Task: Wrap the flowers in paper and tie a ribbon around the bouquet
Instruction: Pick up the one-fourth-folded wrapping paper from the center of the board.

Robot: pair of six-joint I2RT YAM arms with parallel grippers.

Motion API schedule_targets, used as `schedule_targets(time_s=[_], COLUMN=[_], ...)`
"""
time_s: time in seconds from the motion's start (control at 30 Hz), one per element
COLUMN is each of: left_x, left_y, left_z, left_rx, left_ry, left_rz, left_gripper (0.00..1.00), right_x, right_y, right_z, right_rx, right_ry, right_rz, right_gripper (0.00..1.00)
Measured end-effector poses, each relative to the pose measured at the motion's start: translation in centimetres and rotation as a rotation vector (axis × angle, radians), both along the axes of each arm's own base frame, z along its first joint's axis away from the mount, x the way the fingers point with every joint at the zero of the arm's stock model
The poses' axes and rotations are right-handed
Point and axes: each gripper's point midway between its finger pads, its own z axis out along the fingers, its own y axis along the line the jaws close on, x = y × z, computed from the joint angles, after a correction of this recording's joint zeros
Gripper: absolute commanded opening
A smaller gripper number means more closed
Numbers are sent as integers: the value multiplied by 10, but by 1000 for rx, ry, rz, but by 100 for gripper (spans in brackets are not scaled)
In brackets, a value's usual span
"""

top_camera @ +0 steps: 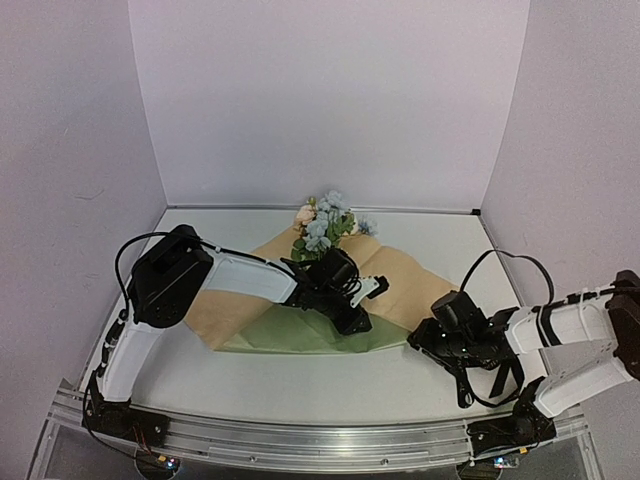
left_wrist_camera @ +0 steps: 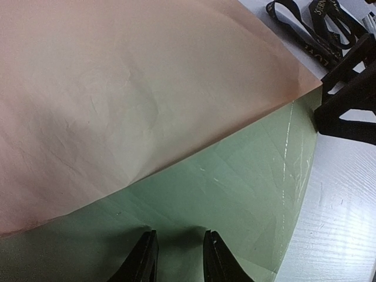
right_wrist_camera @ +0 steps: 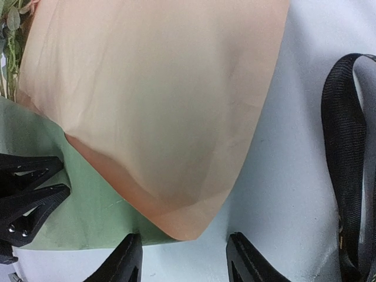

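Observation:
The paper [top_camera: 290,336] lies on the table, olive green face up, with its tan flaps spread to either side of the uncovered flowers [top_camera: 324,224], whose blooms stick out at the far end. My left gripper [left_wrist_camera: 179,247] is open, its tips resting on the green face just below the edge of the tan flap [left_wrist_camera: 135,100]. My right gripper [right_wrist_camera: 185,249] is open at the paper's right corner, and the tip of the tan flap [right_wrist_camera: 194,226] lies between its fingertips. The black ribbon [right_wrist_camera: 346,147] lies on the table to the right of that gripper.
White walls close off the table at the back and both sides. The two grippers stand near each other at the paper's near right corner [top_camera: 400,335]. Black cable loops over the right arm [top_camera: 505,262]. A metal rail [top_camera: 300,440] runs along the near edge.

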Motion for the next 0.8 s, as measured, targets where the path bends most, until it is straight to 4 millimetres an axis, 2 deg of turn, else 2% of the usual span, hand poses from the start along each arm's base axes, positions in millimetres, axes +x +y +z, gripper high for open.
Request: schedule_targets(time_s=[0.53,0.8], left_x=[11,11], left_y=[7,7], left_z=[0,0], left_rx=[3,2], left_ry=[-21,-21], left_rz=[-8,-21], left_gripper=[29,29], right_x=[14,17], right_y=[12,15], right_z=[1,-2], right_rx=[76,94], right_ry=[52,83], right_rz=[-1,7], right_gripper=[37,19])
